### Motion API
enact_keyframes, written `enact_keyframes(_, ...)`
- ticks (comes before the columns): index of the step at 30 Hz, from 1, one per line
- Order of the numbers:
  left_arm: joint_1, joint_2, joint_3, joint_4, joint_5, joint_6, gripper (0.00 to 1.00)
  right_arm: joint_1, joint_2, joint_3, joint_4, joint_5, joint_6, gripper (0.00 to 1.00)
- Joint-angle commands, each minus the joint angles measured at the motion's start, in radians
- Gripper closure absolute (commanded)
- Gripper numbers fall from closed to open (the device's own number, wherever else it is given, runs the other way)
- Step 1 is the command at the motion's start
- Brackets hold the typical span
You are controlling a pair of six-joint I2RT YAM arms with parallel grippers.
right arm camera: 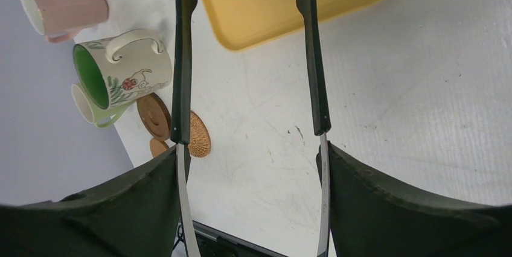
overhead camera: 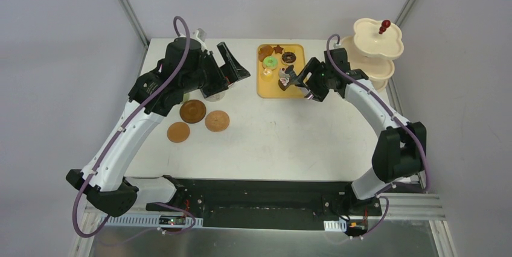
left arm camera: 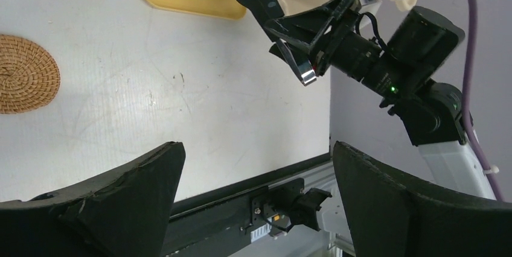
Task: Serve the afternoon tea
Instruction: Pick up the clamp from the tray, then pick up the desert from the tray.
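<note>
Grey walls [overhead camera: 54, 40] are seen around a white table [overhead camera: 278, 142], at whose near edge both arms are fixed. On the far middle of the table a yellow tray [overhead camera: 264, 90] is placed, and small toy pastries [overhead camera: 269, 62] are spread on it: a green ring, a dark ring, a brown star and some others. A chocolate cake piece [overhead camera: 284, 81] lies at the near part of the tray.

The right gripper [right arm camera: 252, 148] is closed around the black tongs [right arm camera: 183, 58], whose two arms are pressed against the inner sides of its fingers. The tongs are pointed at the cake piece, which is seen between their arms in the right wrist view. Whether the tips touch it cannot be told.

The left gripper [left arm camera: 256, 148] is spread wide, with nothing between its fingers, over the table to the left of the tray.

Three round brown coasters [overhead camera: 192, 111] are laid close together on the left side, near the left arm. Near them the mugs are grouped: the pink mug [right arm camera: 63, 6], the patterned mug [right arm camera: 130, 67] with a green inside, and the cream mug [right arm camera: 84, 105], half hidden behind the patterned one.

The cream stand [overhead camera: 369, 34] with the red knob [overhead camera: 384, 26] is placed at the far right corner, beyond the right gripper.
</note>
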Motion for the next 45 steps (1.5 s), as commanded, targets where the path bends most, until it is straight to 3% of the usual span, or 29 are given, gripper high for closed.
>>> enact_keyframes(1,0.000,-0.024,-0.015,-0.013,-0.007,0.019,0.03,-0.007,0.060,0.103,-0.087,-0.038,-0.030,0.24)
enact_keyframes(21,0.000,-0.044,-0.035,-0.004,0.018,0.031,0.03,0.017,0.234,0.224,-0.106,-0.008,-0.045,0.20)
enact_keyframes(36,0.012,-0.056,-0.051,0.002,0.033,0.034,0.03,0.205,0.436,0.534,-0.397,0.424,-0.241,0.20)
enact_keyframes(45,0.026,-0.063,-0.049,-0.006,0.058,0.048,0.03,0.246,0.521,0.609,-0.428,0.539,-0.285,0.21)
